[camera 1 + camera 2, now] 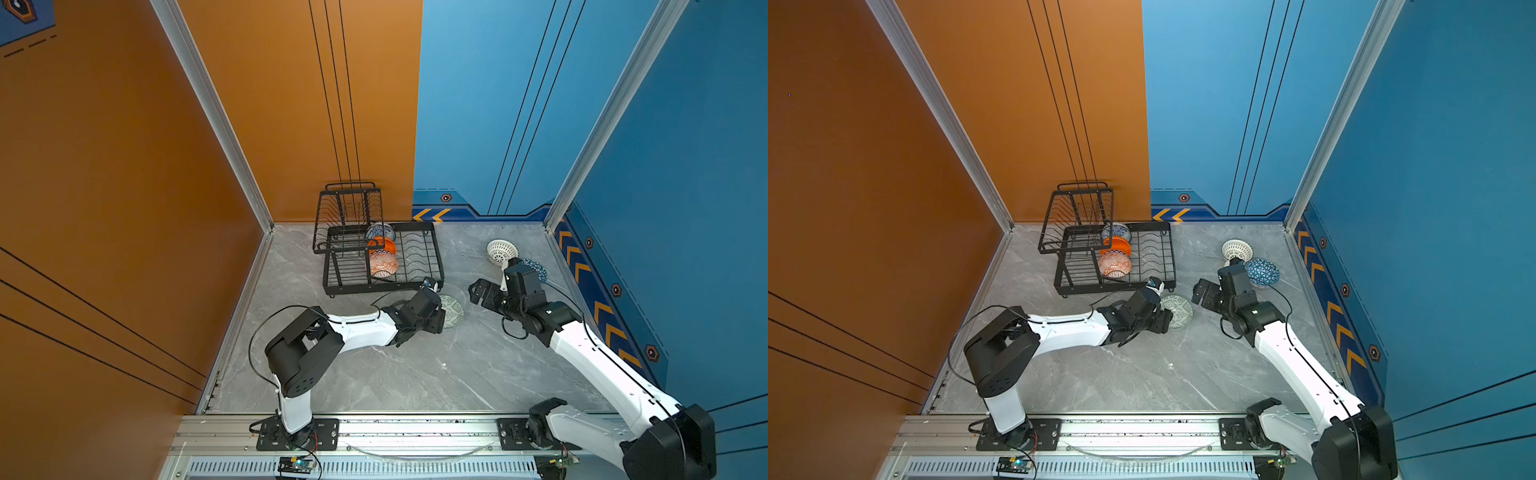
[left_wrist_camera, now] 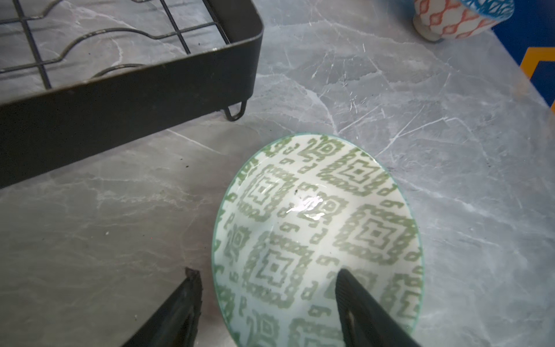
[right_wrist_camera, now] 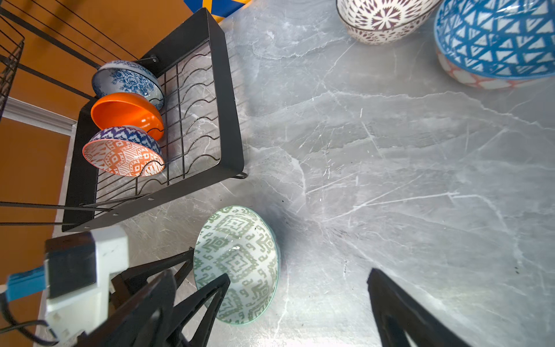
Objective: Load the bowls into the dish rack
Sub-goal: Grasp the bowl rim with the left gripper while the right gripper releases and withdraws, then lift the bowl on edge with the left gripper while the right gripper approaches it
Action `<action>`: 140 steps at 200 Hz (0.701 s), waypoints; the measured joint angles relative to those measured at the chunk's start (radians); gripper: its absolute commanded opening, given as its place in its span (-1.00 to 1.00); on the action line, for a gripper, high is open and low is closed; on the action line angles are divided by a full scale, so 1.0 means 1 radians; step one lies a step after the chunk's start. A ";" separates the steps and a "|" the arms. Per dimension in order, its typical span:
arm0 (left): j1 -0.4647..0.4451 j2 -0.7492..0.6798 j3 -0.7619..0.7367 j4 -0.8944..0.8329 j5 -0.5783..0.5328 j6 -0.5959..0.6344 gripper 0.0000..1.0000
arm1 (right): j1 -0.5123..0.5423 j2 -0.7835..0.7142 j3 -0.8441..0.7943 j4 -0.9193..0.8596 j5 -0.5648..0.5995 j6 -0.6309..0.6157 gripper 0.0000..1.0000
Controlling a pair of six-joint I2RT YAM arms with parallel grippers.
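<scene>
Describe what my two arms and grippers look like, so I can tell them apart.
The left arm and right arm match: white link shells, black joint housings, thin black cables looped alongside. The left gripper and right gripper have black, tapered, wedge-shaped fingers. A small blue connector sits near the left wrist.

Your left arm (image 1: 357,328) and right arm (image 1: 602,361) match: glossy white shells between boxy black joint housings (image 1: 301,357). The fingers (image 2: 360,309) are black, tapered and ribbed inside. Behind them a thin black cable (image 1: 252,338) runs back to each black base plate (image 1: 326,434), fixed with silver screws.
</scene>
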 measured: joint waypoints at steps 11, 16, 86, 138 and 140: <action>0.002 0.004 0.001 -0.011 0.001 -0.002 0.19 | -0.014 -0.019 -0.010 0.005 -0.008 0.000 1.00; 0.002 0.005 0.001 -0.015 0.002 -0.007 0.15 | -0.019 -0.027 -0.013 0.008 -0.013 0.001 0.99; 0.013 0.029 0.011 -0.032 0.003 -0.017 -0.54 | -0.042 -0.046 -0.050 0.036 -0.054 0.011 1.00; 0.012 0.029 0.014 -0.003 0.002 -0.044 -0.90 | -0.047 -0.056 -0.066 0.049 -0.075 0.035 1.00; 0.012 0.029 0.013 -0.002 0.002 -0.046 -0.92 | -0.047 -0.058 -0.066 0.050 -0.077 0.037 1.00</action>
